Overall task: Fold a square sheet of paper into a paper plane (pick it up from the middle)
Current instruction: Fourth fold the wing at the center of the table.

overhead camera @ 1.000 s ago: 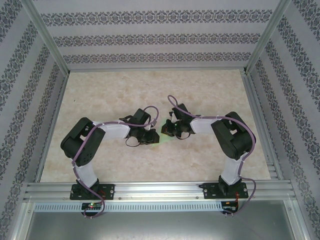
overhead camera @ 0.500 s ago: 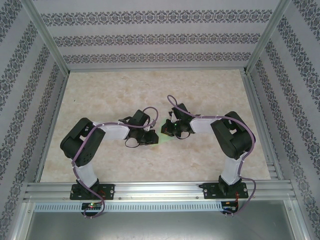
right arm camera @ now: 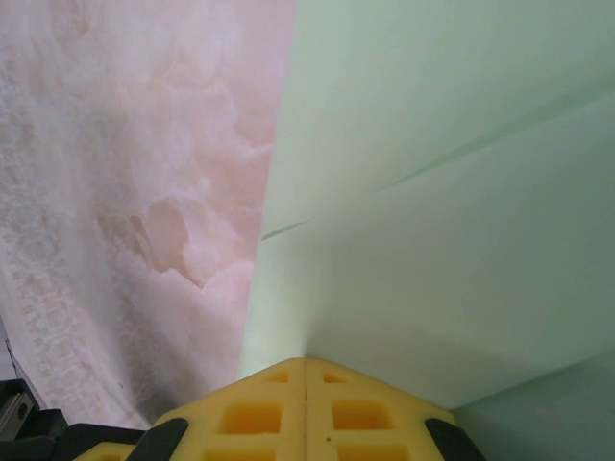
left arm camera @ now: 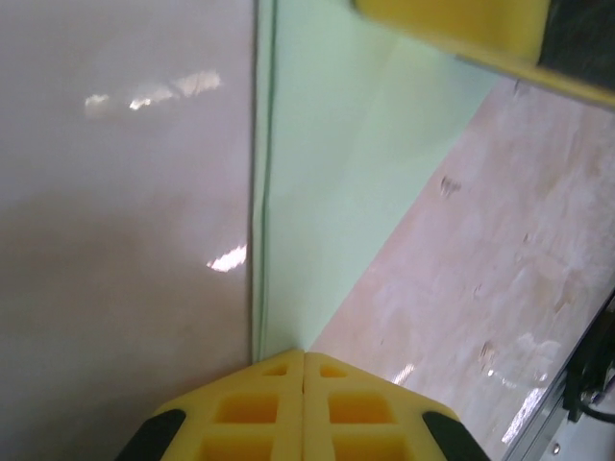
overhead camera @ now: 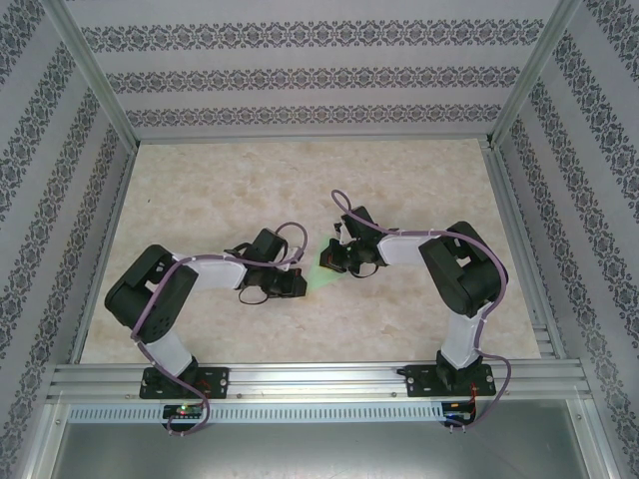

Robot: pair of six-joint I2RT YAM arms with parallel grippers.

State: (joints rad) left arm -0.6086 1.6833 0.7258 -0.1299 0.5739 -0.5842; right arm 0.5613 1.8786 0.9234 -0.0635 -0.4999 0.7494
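Since left tool [overhead camera: 300, 284] drew back, more paper [overhead camera: 321, 280] shows.

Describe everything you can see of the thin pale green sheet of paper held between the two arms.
Plain, unmarked and matte, the thin pale green sheet of paper is already partly folded: layered edges run along one side, and a straight crease crosses it. It sits over the middle of the beige marbled table. The left gripper is shut on one end, the right gripper on the opposite one. Whether it touches the table is unclear.
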